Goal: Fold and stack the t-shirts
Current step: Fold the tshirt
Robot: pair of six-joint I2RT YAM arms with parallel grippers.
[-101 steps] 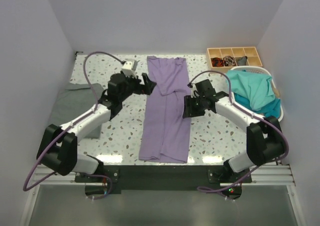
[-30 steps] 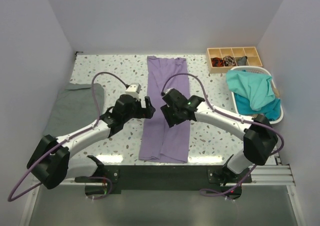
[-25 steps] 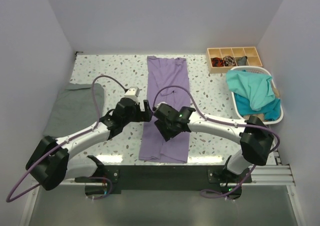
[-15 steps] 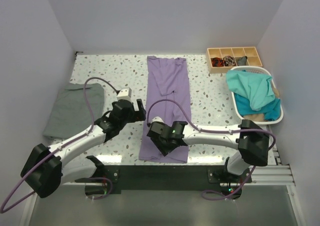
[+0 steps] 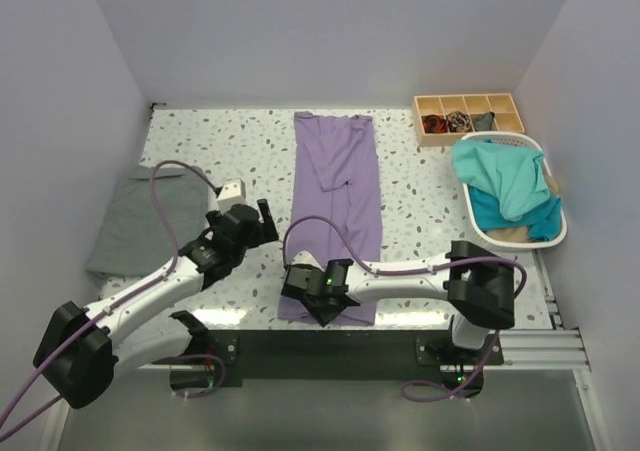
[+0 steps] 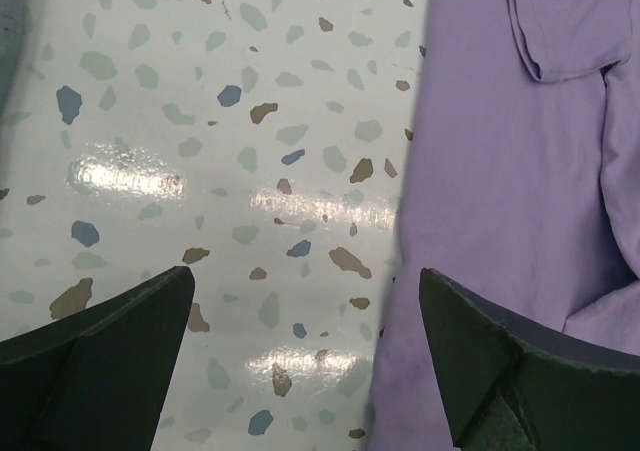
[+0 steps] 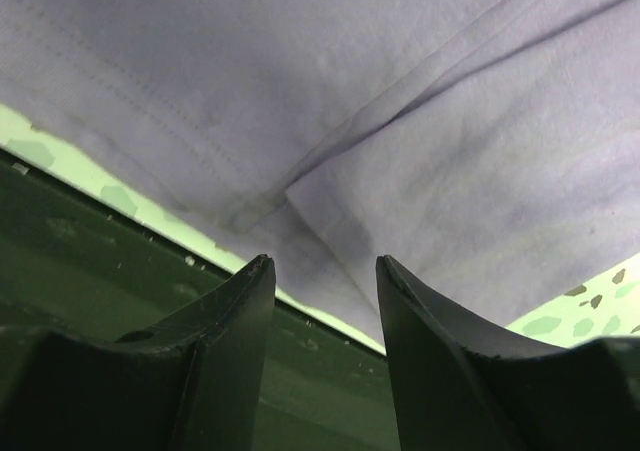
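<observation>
Currently the lavender t-shirt (image 5: 338, 201), folded into a long strip, is seen lying down the middle of the table (image 5: 200, 141), and the grey t-shirt (image 5: 140, 221) is laid flat at the left edge. The right gripper (image 7: 320, 271) is held with its fingers apart at the strip's near hem. The left gripper (image 6: 305, 291) is spread wide above the table just beside the strip's left edge.

The top camera is looking down from above and behind on the whole table (image 5: 430, 186). The left wrist camera is facing down from higher up, showing table between the left fingers (image 6: 100, 361) and the shirt (image 6: 500, 171) ahead of one. The right wrist camera is hugging that shirt's hem, just past the right fingers (image 7: 440, 371).
</observation>
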